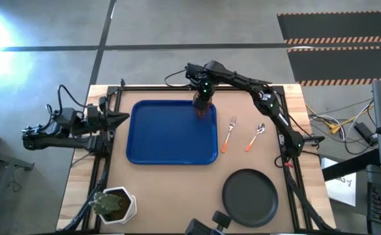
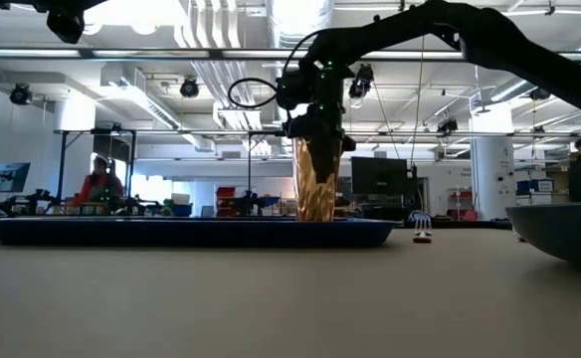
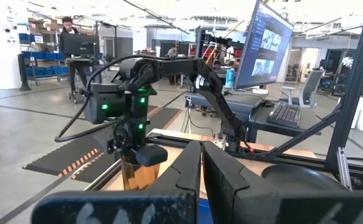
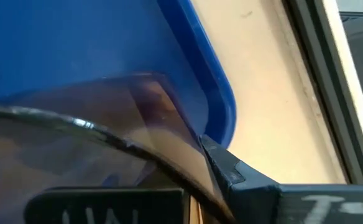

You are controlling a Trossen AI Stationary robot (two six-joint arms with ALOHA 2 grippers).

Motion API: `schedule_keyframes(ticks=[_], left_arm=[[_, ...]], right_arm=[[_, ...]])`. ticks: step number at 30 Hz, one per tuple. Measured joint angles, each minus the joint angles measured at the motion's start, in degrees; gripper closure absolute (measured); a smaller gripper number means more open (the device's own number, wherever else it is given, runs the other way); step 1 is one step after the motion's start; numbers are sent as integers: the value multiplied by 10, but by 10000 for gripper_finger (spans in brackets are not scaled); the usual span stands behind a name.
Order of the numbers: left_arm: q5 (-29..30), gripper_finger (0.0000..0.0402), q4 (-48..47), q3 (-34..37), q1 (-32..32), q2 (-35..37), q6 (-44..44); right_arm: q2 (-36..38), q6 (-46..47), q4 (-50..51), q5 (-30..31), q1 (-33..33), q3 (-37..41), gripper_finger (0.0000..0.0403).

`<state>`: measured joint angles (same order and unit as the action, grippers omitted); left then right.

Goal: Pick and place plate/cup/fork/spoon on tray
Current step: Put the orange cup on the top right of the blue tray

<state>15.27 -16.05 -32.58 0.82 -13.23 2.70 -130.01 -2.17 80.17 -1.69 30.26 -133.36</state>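
At the blue tray's (image 1: 158,137) far right corner, your right end effector (image 1: 203,104) pinches the amber cup (image 2: 316,184).
Cup upright on tray; left end effector (image 3: 200,180) pressed together, parked at the desk's (image 1: 171,196) left edge.

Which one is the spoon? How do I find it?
Find the big blue tray in the table's middle. Two orange-handled things lie on the table to its right; the spoon is the one farther from the tray. Its silver end is round, while the fork has tines.
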Motion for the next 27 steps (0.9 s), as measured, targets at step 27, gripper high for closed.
schedule_keyframes(ticks=[27], left_arm=[[0,402,-9,1,0,4,0]], right_arm=[[55,7,-3,7,-13,-10,298]])
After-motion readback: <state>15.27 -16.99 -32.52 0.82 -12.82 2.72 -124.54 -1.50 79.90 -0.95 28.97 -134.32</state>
